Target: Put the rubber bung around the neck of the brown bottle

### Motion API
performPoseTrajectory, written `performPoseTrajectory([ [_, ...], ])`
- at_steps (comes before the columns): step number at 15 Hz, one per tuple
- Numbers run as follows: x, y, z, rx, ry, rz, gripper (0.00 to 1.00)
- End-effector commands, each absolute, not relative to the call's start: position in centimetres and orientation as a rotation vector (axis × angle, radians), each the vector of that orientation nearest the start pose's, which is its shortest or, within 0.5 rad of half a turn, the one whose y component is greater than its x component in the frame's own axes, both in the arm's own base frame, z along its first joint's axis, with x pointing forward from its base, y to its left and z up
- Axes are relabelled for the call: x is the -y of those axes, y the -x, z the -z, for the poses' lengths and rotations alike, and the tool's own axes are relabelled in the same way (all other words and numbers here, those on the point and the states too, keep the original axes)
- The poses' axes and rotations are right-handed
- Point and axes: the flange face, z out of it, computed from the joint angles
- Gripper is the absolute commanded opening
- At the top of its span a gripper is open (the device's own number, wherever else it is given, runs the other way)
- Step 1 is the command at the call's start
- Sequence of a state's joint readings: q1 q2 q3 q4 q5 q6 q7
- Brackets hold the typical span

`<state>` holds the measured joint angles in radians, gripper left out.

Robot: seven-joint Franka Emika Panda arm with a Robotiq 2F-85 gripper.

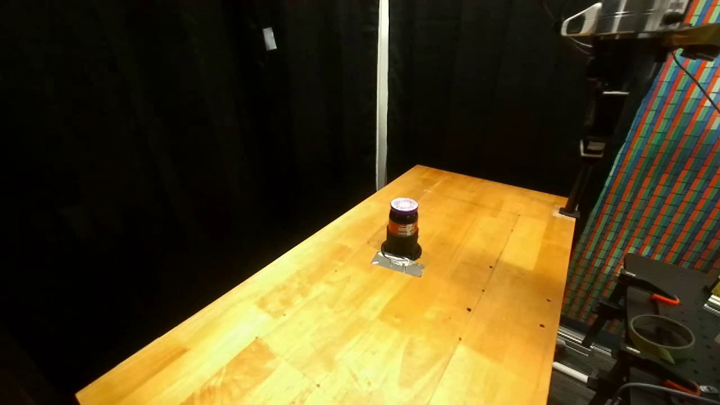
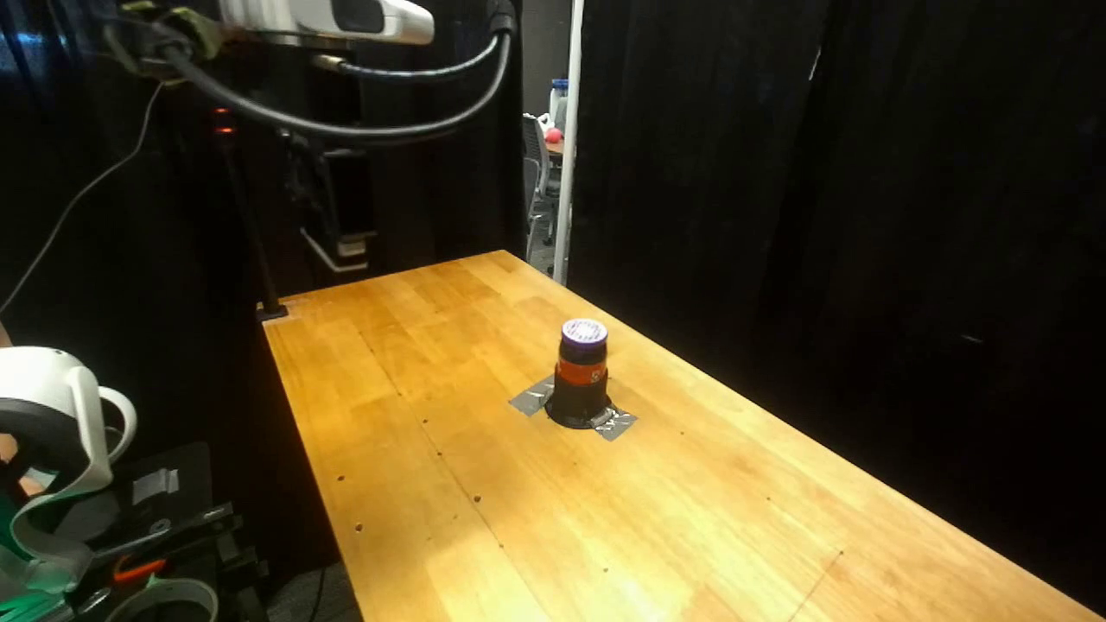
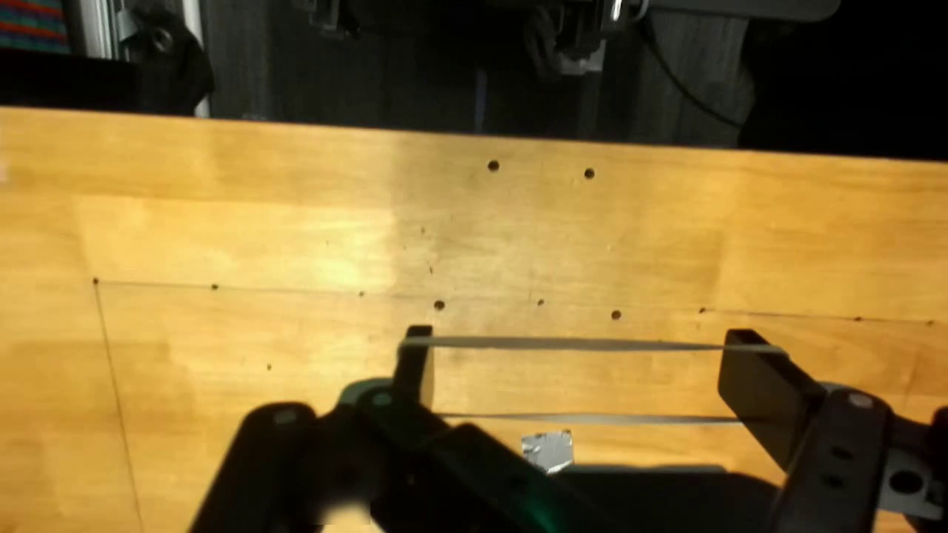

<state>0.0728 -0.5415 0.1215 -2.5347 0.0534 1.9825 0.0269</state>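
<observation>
The brown bottle (image 1: 403,229) has an orange label, a purple rim and a whitish top. It stands upright in a black base on the table, and shows in both exterior views (image 2: 581,373). It does not show in the wrist view. My gripper (image 3: 581,355) is open. A pale rubber band (image 3: 548,343), the only rubber piece in view, is stretched in a loop around its two fingertips. In an exterior view the gripper (image 2: 335,248) hangs high above the table, off to one side of the bottle. Nothing else is between the fingers.
Grey tape (image 1: 399,264) fixes the base to the wooden table (image 2: 484,302); a piece (image 3: 548,450) shows in the wrist view. A thin black pole (image 1: 579,185) stands at a table corner. Black curtains hang beyond the table. A dark side cart (image 1: 669,281) holds a tape roll (image 1: 661,337).
</observation>
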Motion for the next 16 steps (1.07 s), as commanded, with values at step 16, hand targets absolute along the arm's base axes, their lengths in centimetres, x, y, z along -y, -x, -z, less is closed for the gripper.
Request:
performPoseTrajectory([
  [16, -13.8, -69.3, -34.8, 0.139, 3.149, 0.220, 1.00],
])
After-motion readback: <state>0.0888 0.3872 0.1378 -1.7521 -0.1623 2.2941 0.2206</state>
